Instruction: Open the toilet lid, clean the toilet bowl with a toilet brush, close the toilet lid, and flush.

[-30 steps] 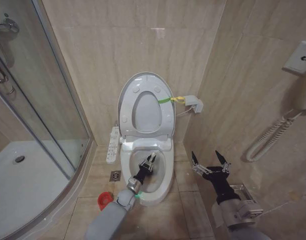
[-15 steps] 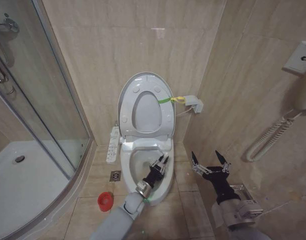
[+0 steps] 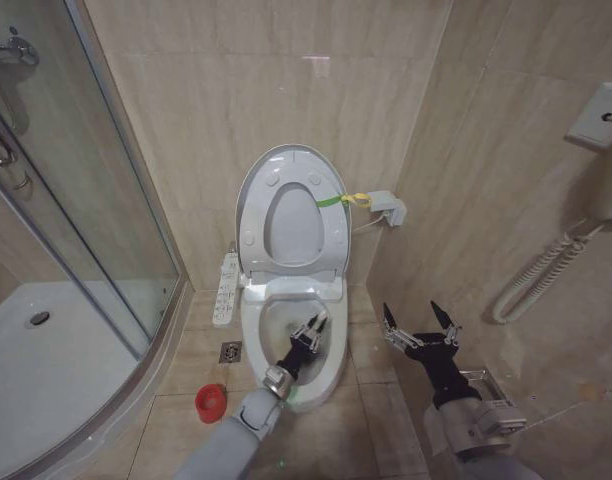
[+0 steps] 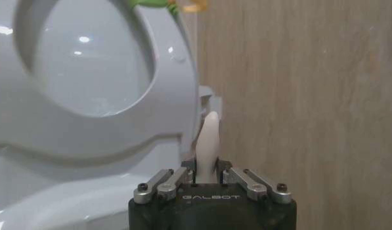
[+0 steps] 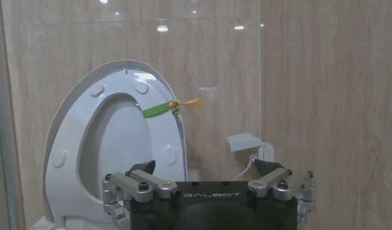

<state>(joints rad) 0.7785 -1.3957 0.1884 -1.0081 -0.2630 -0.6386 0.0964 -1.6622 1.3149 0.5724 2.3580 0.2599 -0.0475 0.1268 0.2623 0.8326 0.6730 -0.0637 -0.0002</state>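
Two grippers | left gripper (image 3: pixel 312 327) inside toilet bowl (image 3: pixel 331 365), clamped on toilet brush (image 4: pixel 207 143) handle | right gripper (image 3: pixel 419 318) beside bowl, fingers apart

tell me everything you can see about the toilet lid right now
The toilet lid is a glossy white oval cover that looks like plastic. It stands raised, nearly upright, leaning back toward the beige tiled wall. Small round bumpers dot its underside, and the ring-shaped seat is folded up against it. A green strap with a yellow end is tied at its side. The left gripper works below it over the bowl, apart from it.
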